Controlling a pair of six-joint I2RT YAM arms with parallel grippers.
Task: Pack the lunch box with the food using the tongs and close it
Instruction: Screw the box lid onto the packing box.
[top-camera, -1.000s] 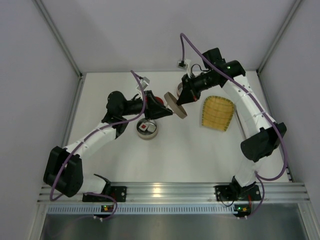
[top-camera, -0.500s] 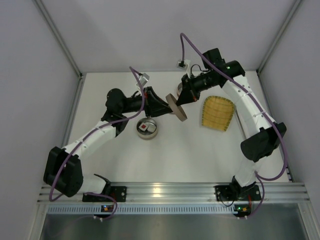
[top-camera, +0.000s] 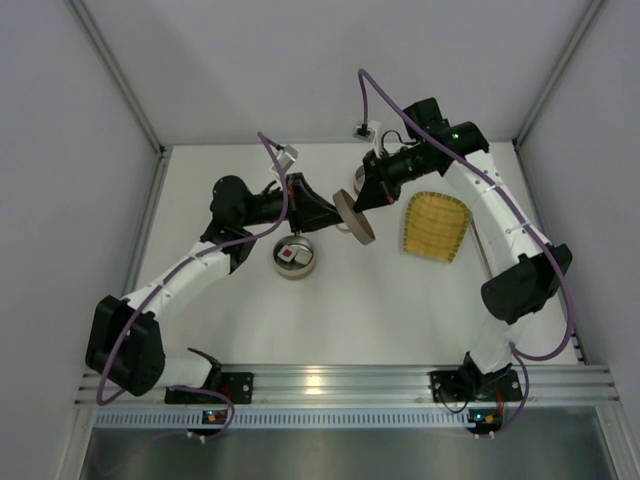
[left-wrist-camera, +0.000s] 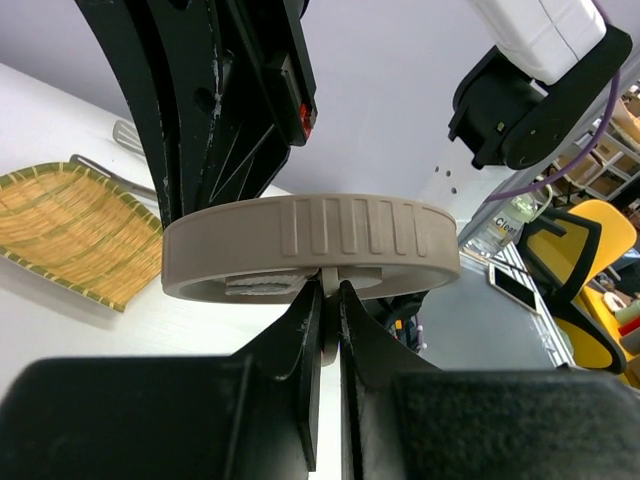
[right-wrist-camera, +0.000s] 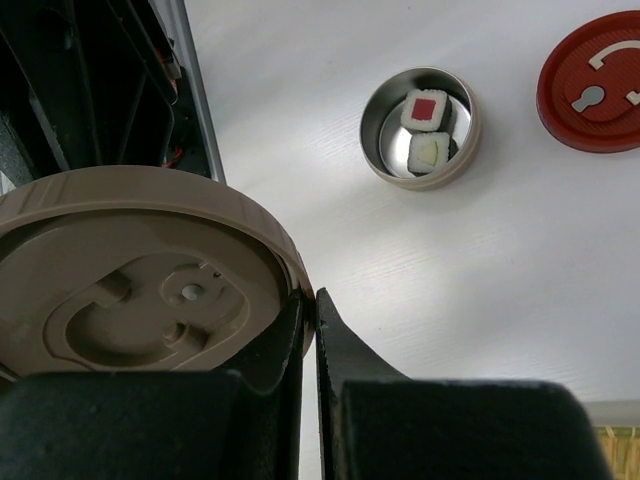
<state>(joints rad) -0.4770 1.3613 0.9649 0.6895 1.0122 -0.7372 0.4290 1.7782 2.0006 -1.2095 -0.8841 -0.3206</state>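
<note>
Lid (left-wrist-camera: 310, 245) hangs in mid-air near the open tin (right-wrist-camera: 466, 150), its thin rim pinched by my right gripper and its small handle by my left gripper (left-wrist-camera: 325, 290); it looks light, stiff and slick, so I'd hold the ribbed edge.

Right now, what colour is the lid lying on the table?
Red lid; right wrist view shows it best.

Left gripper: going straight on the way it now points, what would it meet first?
The round beige ribbed lid that the left gripper pinches; just behind it, probably the black right gripper.
</note>
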